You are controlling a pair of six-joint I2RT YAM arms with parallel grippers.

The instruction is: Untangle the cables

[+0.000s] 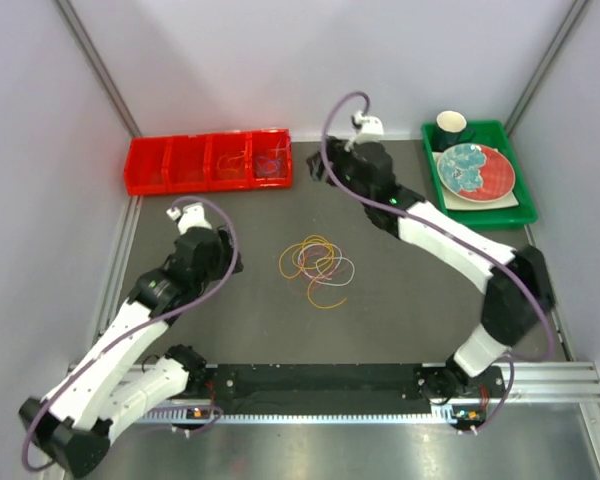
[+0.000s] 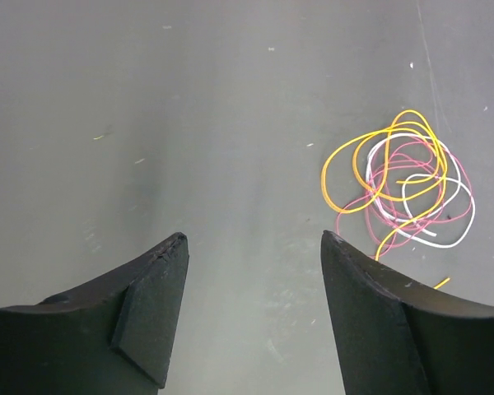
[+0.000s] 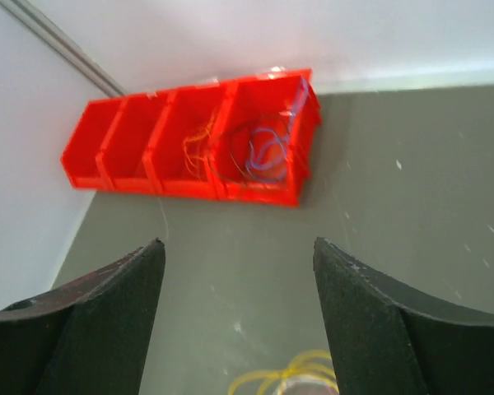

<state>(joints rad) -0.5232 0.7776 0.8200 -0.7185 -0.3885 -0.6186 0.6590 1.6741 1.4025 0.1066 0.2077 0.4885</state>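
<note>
1. The cables (image 1: 317,265) lay in one tangled heap near the middle of the grey surface (image 1: 400,300), with yellow, pink and white loops overlapping.
2. The left fingers (image 1: 234,264) stood open with nothing between them, just left of the heap and not touching it.
3. In the left wrist view the heap sat ahead and to the right, with one yellow strand running down behind the right-hand finger.
4. The right fingers (image 1: 316,171) were also spread apart and empty, raised over the far part of the surface beside the red bin (image 1: 208,162).
5. The right wrist view looked onto that four-compartment bin: a bluish-purple loop (image 3: 263,152) lay in its rightmost compartment and a thin yellowish wire (image 3: 199,144) in the next one.
6. Only a few yellow loops of the heap showed at the bottom edge of that view.
7. A green tray (image 1: 480,215) at the far right held a patterned plate (image 1: 475,170) and a dark cup (image 1: 452,125), well apart from the heap.
</note>
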